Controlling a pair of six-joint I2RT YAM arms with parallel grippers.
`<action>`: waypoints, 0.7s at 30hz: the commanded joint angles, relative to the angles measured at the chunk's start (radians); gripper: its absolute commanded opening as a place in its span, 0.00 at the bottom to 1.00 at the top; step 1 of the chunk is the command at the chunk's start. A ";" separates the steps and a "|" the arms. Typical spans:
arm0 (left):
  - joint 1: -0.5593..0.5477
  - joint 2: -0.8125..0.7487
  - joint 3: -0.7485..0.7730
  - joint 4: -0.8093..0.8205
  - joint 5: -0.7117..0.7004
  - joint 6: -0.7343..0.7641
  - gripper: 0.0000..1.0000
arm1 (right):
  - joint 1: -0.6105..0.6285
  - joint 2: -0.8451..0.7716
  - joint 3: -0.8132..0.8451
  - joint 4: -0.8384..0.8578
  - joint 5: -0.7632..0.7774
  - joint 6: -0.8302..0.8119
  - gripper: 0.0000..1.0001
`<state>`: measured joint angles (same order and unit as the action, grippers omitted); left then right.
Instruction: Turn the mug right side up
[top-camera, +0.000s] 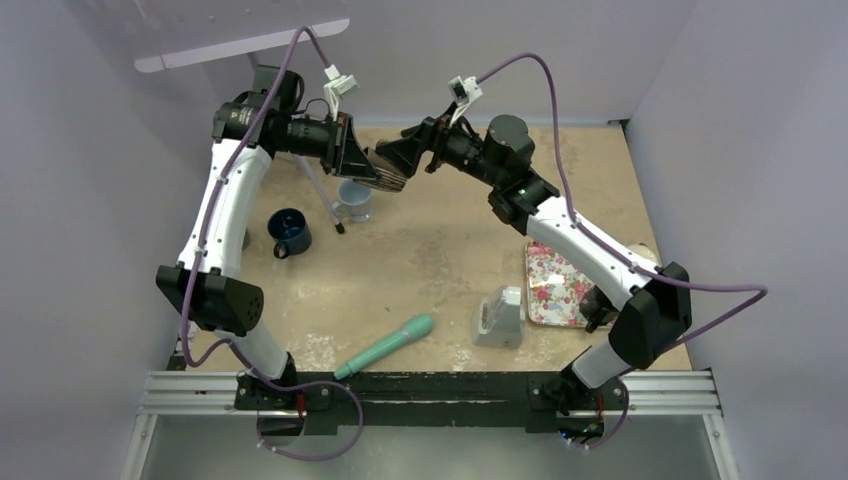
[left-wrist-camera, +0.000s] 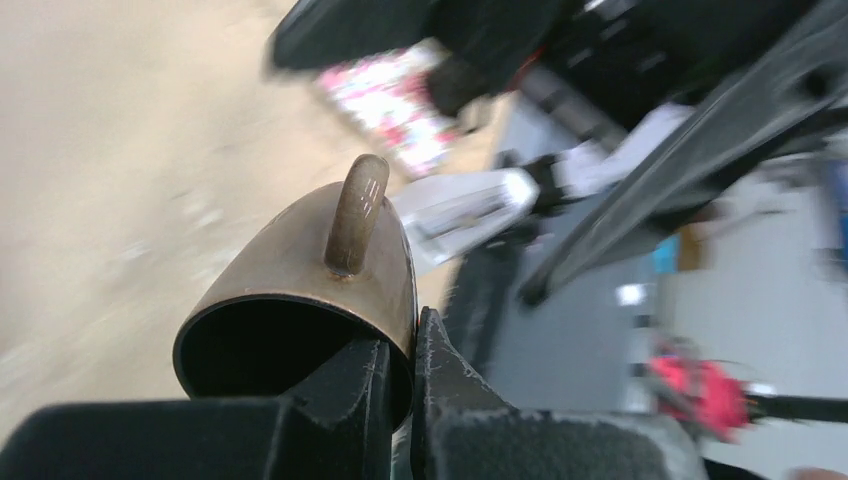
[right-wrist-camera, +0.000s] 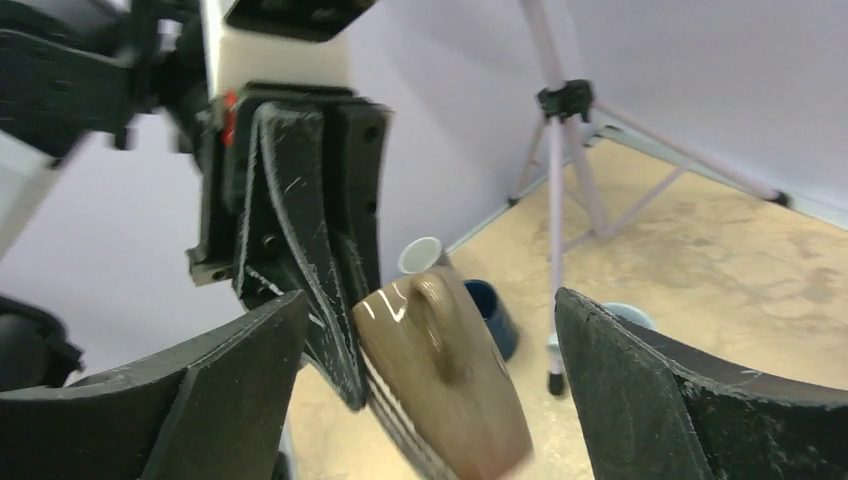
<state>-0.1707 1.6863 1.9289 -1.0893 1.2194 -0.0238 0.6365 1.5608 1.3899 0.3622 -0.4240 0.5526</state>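
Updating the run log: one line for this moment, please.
left gripper: shut on brown mug rim | right gripper: open, either side of brown mug | brown mug: tilted, lifted off table | task: not done

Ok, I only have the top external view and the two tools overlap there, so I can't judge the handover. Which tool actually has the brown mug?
Observer: The left tool. In the left wrist view it pinches the brown mug by its rim wall, one finger inside and one outside.
Operator: And the right tool?
Observer: The right tool is open. In its wrist view its fingers stand wide apart on either side of the mug, not clamped on it.
Operator: Where's the handle?
Observer: The handle faces the right wrist camera, between those fingers.
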 joint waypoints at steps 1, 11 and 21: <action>0.008 -0.018 0.142 -0.467 -0.518 0.491 0.00 | -0.004 -0.115 0.085 -0.195 0.155 -0.174 0.99; 0.194 -0.176 -0.352 -0.480 -1.129 0.687 0.00 | -0.003 -0.228 0.009 -0.347 0.290 -0.313 0.99; 0.404 -0.165 -0.715 -0.045 -1.277 0.726 0.00 | -0.004 -0.331 -0.049 -0.318 0.347 -0.362 0.99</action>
<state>0.2008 1.5364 1.2697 -1.3285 0.0345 0.6674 0.6331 1.2827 1.3262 0.0406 -0.1371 0.2337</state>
